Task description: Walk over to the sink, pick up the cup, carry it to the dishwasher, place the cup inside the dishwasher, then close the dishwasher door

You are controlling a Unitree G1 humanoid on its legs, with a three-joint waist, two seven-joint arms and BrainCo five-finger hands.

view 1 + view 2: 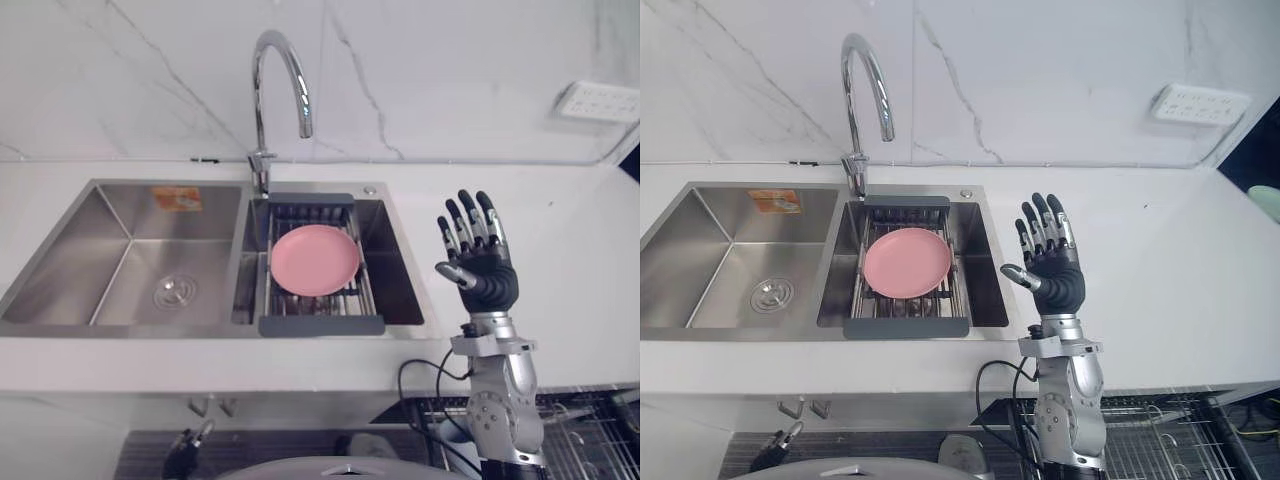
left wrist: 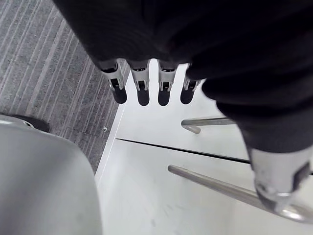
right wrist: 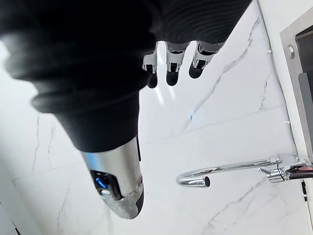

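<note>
Both hands are empty. The right hand [image 1: 1052, 275] is held up just right of the sink [image 1: 700, 215], over the counter [image 1: 1170, 270]. Its fingers [image 1: 1045, 225] are spread straight and the thumb sticks out toward the sink, touching nothing. The left hand [image 2: 142, 90] is down low with its fingers straight too, pointing at white drawer fronts and not touching them as far as I can see.

Counting things:
- The sink has two basins.
- One faucet [image 1: 862, 70] stands at the back of the sink, between the basins.
- One drain [image 1: 770, 294] sits in the left basin.
- One dark-framed rack [image 1: 905, 327] sits across the right basin.
- One pink plate [image 1: 907, 262] lies flat on that rack.
- One outlet [image 1: 1200, 103] is on the wall, well right of the sink.
- Two bar handles [image 2: 210, 183] are on the drawer fronts by the left hand.
- One wire basket [image 1: 1150, 445] is below the counter, right of the sink.

As for the cup, it's in the wire basket below the counter. A pale green something [image 1: 1266, 200] pokes in at the counter's far right, well away from the sink. It's too cut off to say what it is.
</note>
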